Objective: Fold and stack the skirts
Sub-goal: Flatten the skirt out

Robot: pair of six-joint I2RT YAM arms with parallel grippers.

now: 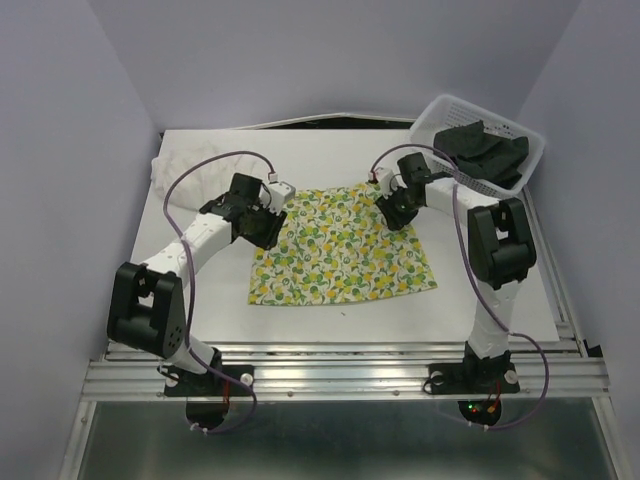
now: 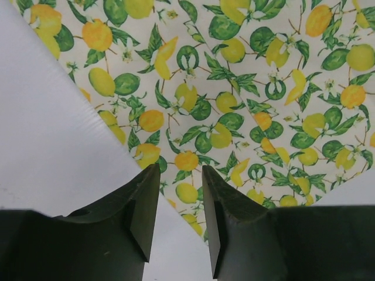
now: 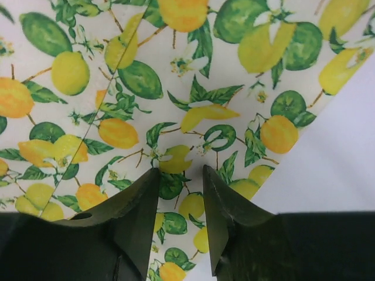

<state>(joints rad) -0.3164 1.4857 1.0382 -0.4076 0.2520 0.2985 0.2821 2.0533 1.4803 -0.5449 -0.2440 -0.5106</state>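
The lemon-and-leaf print skirt (image 1: 345,250) lies spread flat in the middle of the white desk (image 1: 500,295), roughly square, its near edge toward the arm bases. The left claw (image 1: 268,230) sits over the skirt's far-left edge. In the left wrist view its fingers (image 2: 137,205) stand parted with a narrow gap, nothing between them, and the cloth's edge runs diagonally below. The right claw (image 1: 397,213) hangs over the far-right corner of the same skirt. It is likewise released, fingers (image 3: 225,211) apart, with the printed cloth showing through the gap. A seam or crease line crosses the print on the left of that view.

Further out, the plain white skirt (image 1: 185,170) lies bunched at the desk's far-left corner. The black skirt (image 1: 485,150) is piled in the white mesh basket (image 1: 440,105) at the far right.
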